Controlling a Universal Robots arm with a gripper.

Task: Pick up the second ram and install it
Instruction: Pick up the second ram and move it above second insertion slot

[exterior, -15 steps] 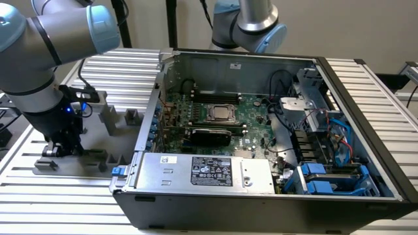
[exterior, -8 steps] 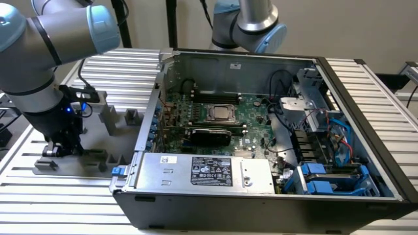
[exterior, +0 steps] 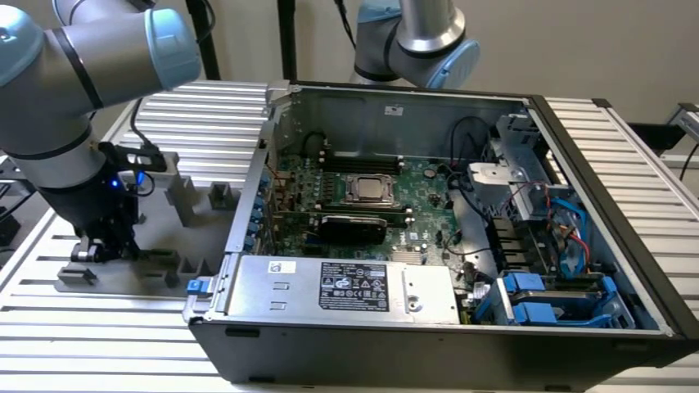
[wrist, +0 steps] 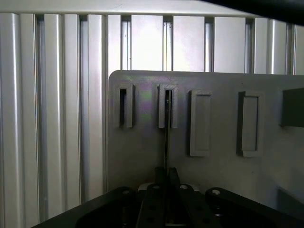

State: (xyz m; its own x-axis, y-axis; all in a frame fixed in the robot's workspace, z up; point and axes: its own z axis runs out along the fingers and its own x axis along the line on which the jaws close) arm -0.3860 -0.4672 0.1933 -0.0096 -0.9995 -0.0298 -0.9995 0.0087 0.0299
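Note:
In the wrist view the second ram (wrist: 166,135) shows edge-on as a thin dark line. It runs from my fingers up into the slotted grey holder (wrist: 167,107) on the grey fixture plate (wrist: 137,156). My gripper (wrist: 167,175) is shut on the stick's near end, one finger pressed against each side. In the exterior view my gripper (exterior: 101,246) hangs low over the fixture plate (exterior: 175,237), at the exterior view's left of the open computer case (exterior: 251,246). The stick itself is hidden there behind my fingers.
The fixture plate carries several more grey holder blocks (wrist: 200,123), one with an empty slot (wrist: 124,105). Inside the case lie the motherboard (exterior: 372,192), a black expansion card (exterior: 352,227) and the power supply (exterior: 344,286). A second arm (exterior: 421,41) stands behind the case. Ribbed aluminium table (exterior: 98,344) surrounds everything.

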